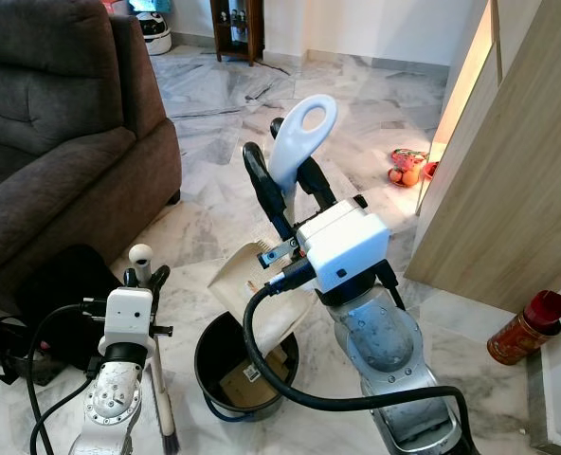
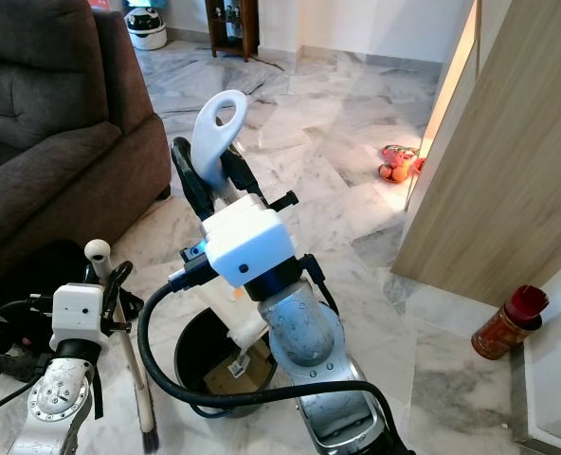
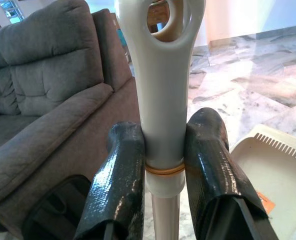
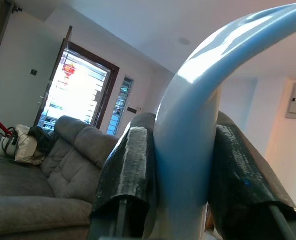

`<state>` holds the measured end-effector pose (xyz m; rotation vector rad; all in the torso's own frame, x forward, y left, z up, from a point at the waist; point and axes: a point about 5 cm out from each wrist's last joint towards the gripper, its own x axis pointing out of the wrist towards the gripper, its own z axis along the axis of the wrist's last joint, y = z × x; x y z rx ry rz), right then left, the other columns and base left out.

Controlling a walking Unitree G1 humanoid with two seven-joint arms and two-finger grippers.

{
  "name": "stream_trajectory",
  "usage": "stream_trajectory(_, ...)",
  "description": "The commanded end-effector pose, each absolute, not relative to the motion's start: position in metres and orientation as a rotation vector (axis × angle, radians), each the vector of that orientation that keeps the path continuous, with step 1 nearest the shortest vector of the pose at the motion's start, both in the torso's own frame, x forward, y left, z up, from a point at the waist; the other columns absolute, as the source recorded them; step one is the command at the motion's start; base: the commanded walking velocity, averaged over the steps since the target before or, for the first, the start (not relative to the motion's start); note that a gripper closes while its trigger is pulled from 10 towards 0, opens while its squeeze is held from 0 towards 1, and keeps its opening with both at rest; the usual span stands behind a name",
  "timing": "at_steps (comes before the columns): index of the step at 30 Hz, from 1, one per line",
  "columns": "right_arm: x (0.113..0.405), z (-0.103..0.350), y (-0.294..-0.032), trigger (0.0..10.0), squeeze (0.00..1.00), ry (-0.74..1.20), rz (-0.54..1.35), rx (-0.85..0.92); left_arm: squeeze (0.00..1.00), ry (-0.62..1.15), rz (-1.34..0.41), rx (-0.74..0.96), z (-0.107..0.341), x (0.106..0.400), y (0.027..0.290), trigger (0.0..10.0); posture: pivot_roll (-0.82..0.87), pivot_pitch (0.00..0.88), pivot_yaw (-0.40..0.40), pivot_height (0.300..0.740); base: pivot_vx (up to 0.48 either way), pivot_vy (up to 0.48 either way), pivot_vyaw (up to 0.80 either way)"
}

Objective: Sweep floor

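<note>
Grey sofa [image 1: 53, 133] fills upper left. Cream dustpan [image 1: 262, 294], frame centre, is tipped into the black bin [image 1: 214, 365]; right gripper [image 1: 285, 185] pinches its pale looped handle [image 1: 304, 137]. Lower left, left gripper [image 3: 163, 165] is clamped on the broom handle [image 3: 160, 90], bristles [image 1: 167, 431] on the marble floor [image 1: 224, 123].

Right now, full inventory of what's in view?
dustpan: 1, cream, tipped over the bin, white loop handle in right gripper
bin: 1, black, on floor between the arms, cardboard inside
broom: 1, pale stick with dark bristles, upright in left gripper
sofa: 1, dark brown-grey, left side
canister: 1, red and gold, floor by the wood panel, right
toy: 1, red-orange, floor ahead by the panel
cabinet: 1, dark wood, far wall
left gripper: shut on broom
right gripper: shut on dustpan
</note>
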<state>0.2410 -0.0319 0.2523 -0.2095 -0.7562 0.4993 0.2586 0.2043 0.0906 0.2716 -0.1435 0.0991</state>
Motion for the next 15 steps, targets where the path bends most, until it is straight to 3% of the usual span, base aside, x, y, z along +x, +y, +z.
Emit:
stream_trajectory(1, 0.2311, 0.2705, -0.0316, 10.0, 0.00, -0.873, 0.497, -0.195, 0.00, -0.176, 0.089, 0.296, 0.0976, 0.2611, 0.2057, 10.0, 0.09, 0.085, 0.027, 0.740, 0.000, 0.000, 0.00)
stream_trajectory(9, 0.2321, 0.2694, -0.0308, 10.0, 0.00, -0.841, 0.499, -0.147, 0.00, -0.178, 0.089, 0.295, 0.0980, 0.2613, 0.2052, 10.0, 0.09, 0.089, 0.027, 0.740, 0.000, 0.000, 0.00)
stream_trajectory(15, 0.2334, 0.2716, -0.0328, 10.0, 0.00, -0.873, 0.477, -0.210, 0.00, -0.176, 0.088, 0.294, 0.0981, 0.2617, 0.2053, 10.0, 0.09, 0.093, 0.027, 0.740, 0.000, 0.000, 0.00)
